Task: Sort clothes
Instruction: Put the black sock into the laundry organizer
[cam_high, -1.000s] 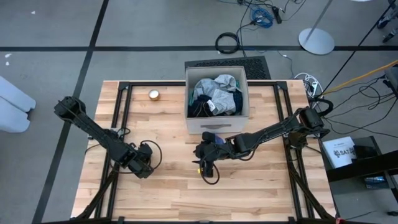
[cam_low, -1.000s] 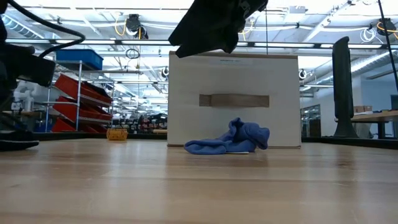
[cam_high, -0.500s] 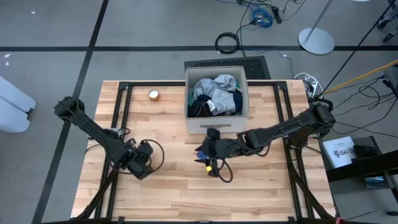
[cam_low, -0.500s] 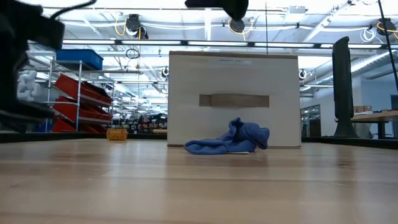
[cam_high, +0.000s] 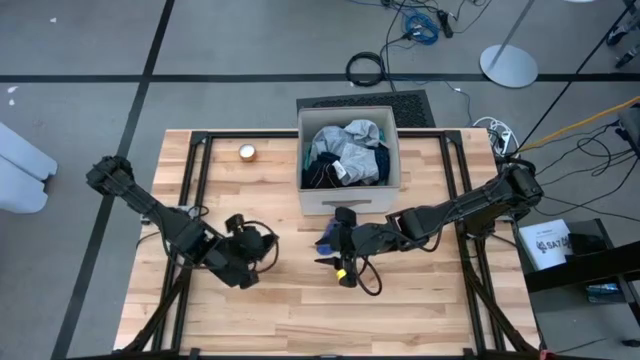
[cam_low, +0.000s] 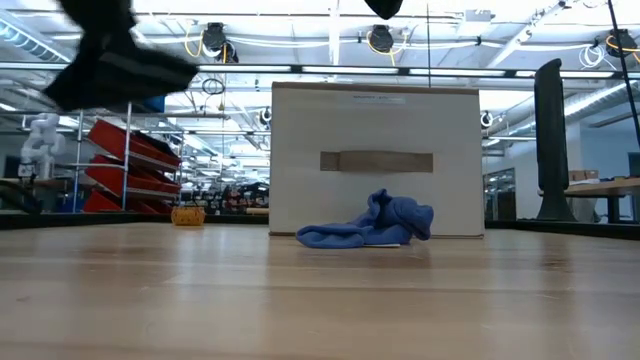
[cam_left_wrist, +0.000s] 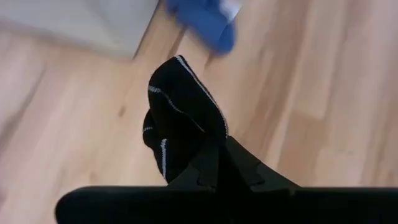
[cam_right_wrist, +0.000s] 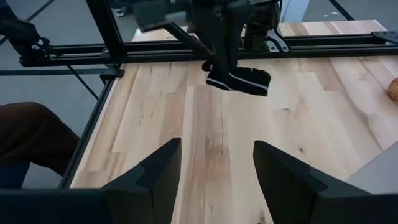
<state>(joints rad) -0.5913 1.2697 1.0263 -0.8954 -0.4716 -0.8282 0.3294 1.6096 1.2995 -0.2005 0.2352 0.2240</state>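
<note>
My left gripper (cam_high: 262, 243) hangs above the table's left half, shut on a black sock with thin white stripes (cam_left_wrist: 180, 118). The right wrist view shows the sock (cam_right_wrist: 241, 79) from across the table. My right gripper (cam_high: 337, 247) stands open in the air, high above a crumpled blue garment (cam_low: 370, 225). That garment lies on the wood against the front wall of the beige box (cam_high: 350, 203). More clothes (cam_high: 345, 152), grey, dark and white, are heaped inside the box. My left gripper pinches one end of the sock (cam_left_wrist: 200, 152) between its two fingers, which slant down from the table's left. The rest of the sock juts out past the fingertips (cam_right_wrist: 219, 68). It is bunched, roughly level and lifted clear of the table.
A small round tan object (cam_high: 247, 152) sits near the far left of the table. Black frame rails (cam_high: 190, 190) run along both sides of the tabletop. Bare wood stretches along the near half, in front of both grippers.
My left gripper has risen with the black sock, gone toward the table's right and rolled about its own line. The sock now hangs clear of the wood. My right gripper has lifted, still open, while the blue garment has stayed where it lay.
</note>
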